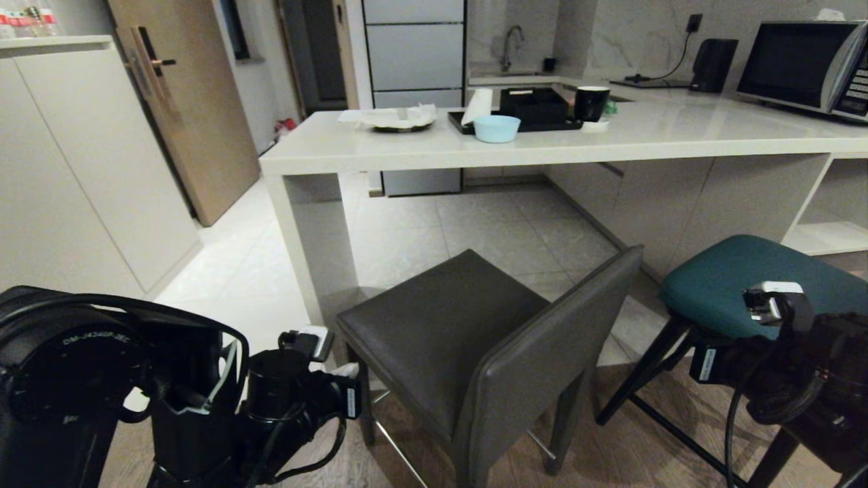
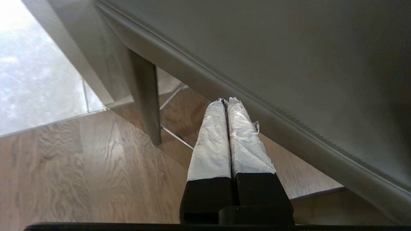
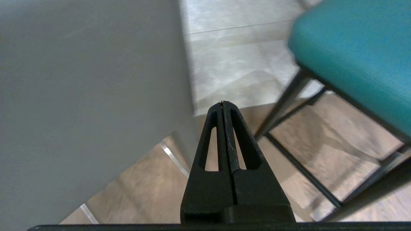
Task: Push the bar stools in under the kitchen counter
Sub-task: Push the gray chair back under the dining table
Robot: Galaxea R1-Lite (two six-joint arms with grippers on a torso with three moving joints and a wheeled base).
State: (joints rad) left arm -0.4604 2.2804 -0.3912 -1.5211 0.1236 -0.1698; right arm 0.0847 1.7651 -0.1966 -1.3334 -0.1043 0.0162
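The dark grey bar stool (image 1: 441, 325) stands in front of the kitchen counter (image 1: 610, 139), with its seat only partly under the slab. To its right is the teal bar stool (image 1: 739, 278), also out from the counter. My left gripper (image 2: 225, 102) is shut and empty, low beside the grey stool's seat edge (image 2: 289, 64) and near its square leg (image 2: 144, 96). My right gripper (image 3: 222, 103) is shut and empty, in the gap between the grey stool's backrest (image 3: 80, 80) and the teal seat (image 3: 353, 48). Neither gripper visibly touches a stool.
On the counter are a plate (image 1: 397, 118), a black tray (image 1: 529, 112), a blue bowl (image 1: 496, 128) and a black mug (image 1: 591, 103). A microwave (image 1: 807, 64) stands at the back right. A beige cabinet (image 1: 81, 169) stands on the left. The counter's white panel leg (image 1: 315, 237) is just left of the grey stool.
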